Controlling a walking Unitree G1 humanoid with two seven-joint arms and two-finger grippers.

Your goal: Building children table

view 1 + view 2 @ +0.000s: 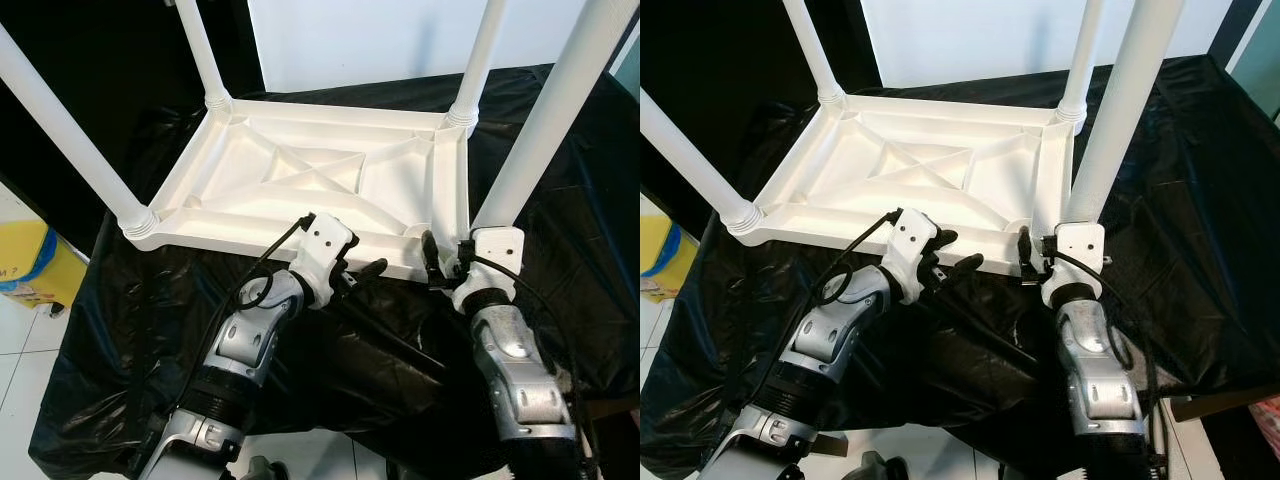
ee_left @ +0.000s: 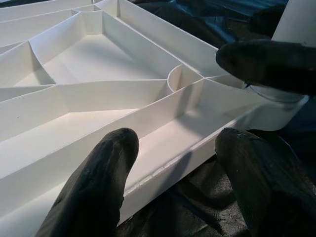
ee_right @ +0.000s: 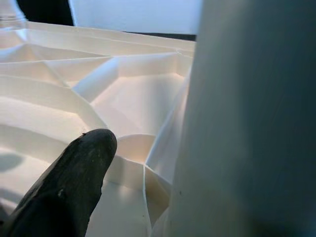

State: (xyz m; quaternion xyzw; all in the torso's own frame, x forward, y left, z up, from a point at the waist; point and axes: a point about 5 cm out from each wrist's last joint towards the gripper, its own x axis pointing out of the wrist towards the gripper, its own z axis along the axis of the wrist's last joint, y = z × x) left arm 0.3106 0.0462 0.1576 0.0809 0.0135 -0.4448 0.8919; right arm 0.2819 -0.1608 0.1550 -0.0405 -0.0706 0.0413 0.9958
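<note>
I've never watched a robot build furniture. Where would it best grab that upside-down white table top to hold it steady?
Probably the near rim of the table top, approached from the robot's own side. The thin upright edge wall fits between two fingers, and the left gripper is already there, open, to the left of the right gripper at the near leg.

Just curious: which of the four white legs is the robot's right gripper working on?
The near right leg, at the tabletop corner closest to the right gripper; the other three stand untouched.

The upturned table top [image 1: 300,180] and its legs [image 1: 545,125] are plain white. Glossy black sheeting [image 1: 150,330] lies beneath. A yellow bin [image 1: 30,262] sits on pale tiles [image 1: 20,340].
</note>
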